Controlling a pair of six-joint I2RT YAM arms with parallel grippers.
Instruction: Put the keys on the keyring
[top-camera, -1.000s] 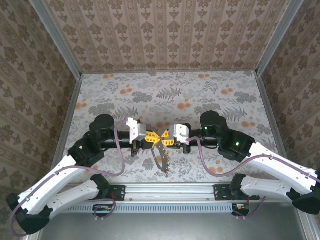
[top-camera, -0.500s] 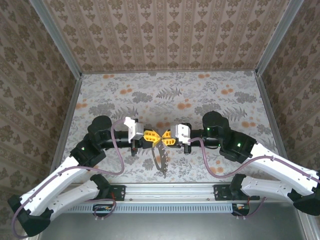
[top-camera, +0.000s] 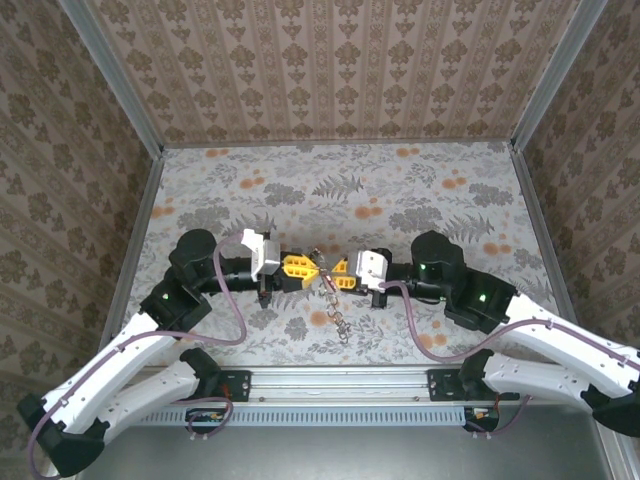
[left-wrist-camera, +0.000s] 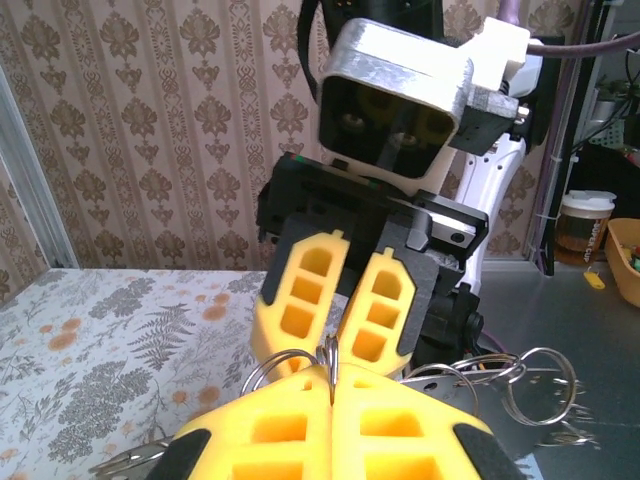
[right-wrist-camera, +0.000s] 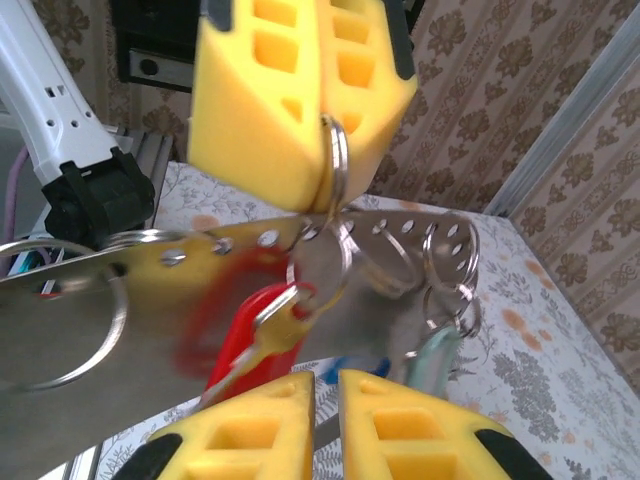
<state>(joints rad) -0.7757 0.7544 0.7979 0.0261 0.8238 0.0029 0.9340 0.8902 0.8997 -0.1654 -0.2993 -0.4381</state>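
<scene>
Keyring (right-wrist-camera: 342, 160) thin, stiff steel wire, slippery; left gripper (left-wrist-camera: 331, 390) clenched on its rim, best hold. Red key (right-wrist-camera: 240, 310) light, dangling loose. Right gripper (right-wrist-camera: 330, 385) fingers: slightly open.

Brown damask wallpaper (top-camera: 330, 60) covered the three walls, which met at bare aluminium corner posts (top-camera: 110, 75). The desk (top-camera: 430, 190) wore a pale cloth printed with grey ferns and orange blossoms, and a metal rail (top-camera: 340, 380) ran along its near edge under even light.
</scene>
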